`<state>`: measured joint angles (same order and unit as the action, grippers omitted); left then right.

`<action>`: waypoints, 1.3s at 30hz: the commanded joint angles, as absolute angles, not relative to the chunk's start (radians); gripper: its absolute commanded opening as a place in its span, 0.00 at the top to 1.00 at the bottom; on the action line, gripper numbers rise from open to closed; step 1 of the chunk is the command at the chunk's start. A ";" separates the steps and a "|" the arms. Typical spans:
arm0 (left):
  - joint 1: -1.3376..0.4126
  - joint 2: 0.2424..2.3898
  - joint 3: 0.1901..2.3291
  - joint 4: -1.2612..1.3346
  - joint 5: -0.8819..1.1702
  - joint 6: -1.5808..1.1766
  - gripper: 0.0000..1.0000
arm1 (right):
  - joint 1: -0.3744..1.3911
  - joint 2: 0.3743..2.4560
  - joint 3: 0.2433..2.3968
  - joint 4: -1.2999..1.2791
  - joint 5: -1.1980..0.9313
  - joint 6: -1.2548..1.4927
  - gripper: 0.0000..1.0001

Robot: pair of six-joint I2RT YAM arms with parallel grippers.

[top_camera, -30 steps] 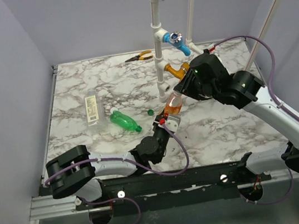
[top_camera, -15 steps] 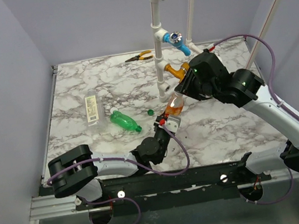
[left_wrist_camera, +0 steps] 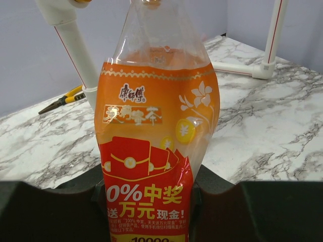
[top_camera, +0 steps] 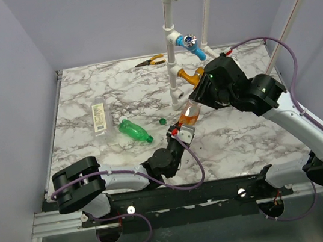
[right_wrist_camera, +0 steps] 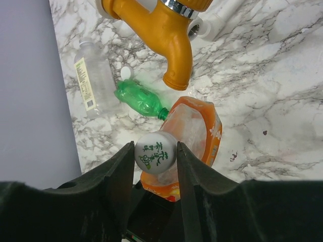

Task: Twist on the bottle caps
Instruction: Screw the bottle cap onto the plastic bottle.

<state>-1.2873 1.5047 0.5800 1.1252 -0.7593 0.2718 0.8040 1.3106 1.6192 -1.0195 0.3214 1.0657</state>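
Observation:
The wide orange bottle (top_camera: 189,115) is held upright in the air near the table's middle. My left gripper (top_camera: 178,132) is shut on its lower body (left_wrist_camera: 151,151). My right gripper (top_camera: 198,100) is above it, shut on a white cap (right_wrist_camera: 155,153) with green print, at the bottle's neck (right_wrist_camera: 197,126). The slim green bottle (top_camera: 134,130) lies on its side to the left, uncapped (right_wrist_camera: 139,98). The dark green cap (top_camera: 162,121) lies beside its neck. The clear labelled bottle (top_camera: 99,117) lies farther left (right_wrist_camera: 93,80). A second small white cap (right_wrist_camera: 125,73) lies between them.
The white pipe frame (top_camera: 171,52) rises just behind the orange bottle, with a blue tap handle (top_camera: 188,40) and an orange tap (top_camera: 191,75) (right_wrist_camera: 169,35) close to my right gripper. Yellow-handled pliers (top_camera: 150,61) lie at the back (left_wrist_camera: 63,99).

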 commanded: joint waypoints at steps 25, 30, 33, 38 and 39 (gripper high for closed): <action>-1.301 1.467 0.538 1.193 -0.661 0.221 1.00 | 0.832 1.327 1.683 -1.106 0.320 1.040 0.39; -1.302 1.453 0.523 1.194 -0.659 0.221 1.00 | 0.831 1.324 1.686 -1.117 0.326 1.033 0.38; -1.302 1.439 0.506 1.195 -0.645 0.215 1.00 | 0.831 1.318 1.688 -1.124 0.331 1.026 0.37; -1.301 1.427 0.490 1.195 -0.628 0.214 1.00 | 0.831 1.316 1.716 -1.132 0.330 0.996 0.33; -1.302 1.424 0.485 1.194 -0.624 0.212 1.00 | 0.832 1.318 1.723 -1.135 0.324 0.988 0.32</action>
<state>-1.2926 1.4528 0.5064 1.1587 -0.6701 0.2310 0.8257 1.3170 1.6714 -1.1034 0.3199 1.0271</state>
